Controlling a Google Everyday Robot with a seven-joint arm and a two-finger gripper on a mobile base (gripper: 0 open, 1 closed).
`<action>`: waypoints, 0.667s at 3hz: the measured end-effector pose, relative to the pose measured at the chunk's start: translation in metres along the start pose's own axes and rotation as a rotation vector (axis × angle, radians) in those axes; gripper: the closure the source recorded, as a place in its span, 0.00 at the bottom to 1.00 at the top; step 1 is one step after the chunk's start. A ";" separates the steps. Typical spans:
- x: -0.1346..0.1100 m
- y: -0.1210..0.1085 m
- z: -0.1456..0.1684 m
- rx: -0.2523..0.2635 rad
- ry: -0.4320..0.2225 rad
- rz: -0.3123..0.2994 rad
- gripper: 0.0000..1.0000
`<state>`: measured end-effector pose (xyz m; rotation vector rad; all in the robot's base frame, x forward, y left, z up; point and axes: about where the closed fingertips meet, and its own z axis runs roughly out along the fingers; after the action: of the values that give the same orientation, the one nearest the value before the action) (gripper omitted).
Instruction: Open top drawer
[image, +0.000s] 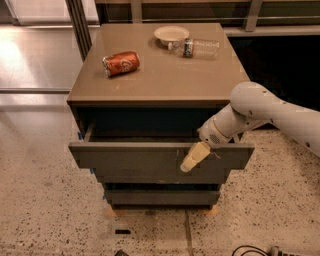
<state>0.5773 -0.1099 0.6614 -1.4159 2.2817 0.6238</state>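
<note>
The top drawer (145, 157) of the grey-brown cabinet stands pulled partly out toward me, with a dark gap behind its front. Its flat front shows small pale scratches. My gripper (194, 157) hangs over the drawer's upper front edge, right of the middle, with a pale fingertip pointing down across the front. The white arm (265, 107) reaches in from the right. Two narrower drawer fronts (160, 196) sit shut below.
On the cabinet top (165, 80) lie a red soda can (121, 63) on its side, a white bowl (171, 34) and a clear plastic bottle (197, 47) on its side. Speckled floor surrounds the cabinet. A cable (250, 250) lies at the bottom right.
</note>
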 end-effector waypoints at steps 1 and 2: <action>0.001 0.003 0.002 -0.002 0.005 -0.002 0.00; 0.011 0.023 -0.002 0.011 0.030 0.008 0.00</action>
<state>0.5519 -0.1106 0.6613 -1.4212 2.3119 0.5957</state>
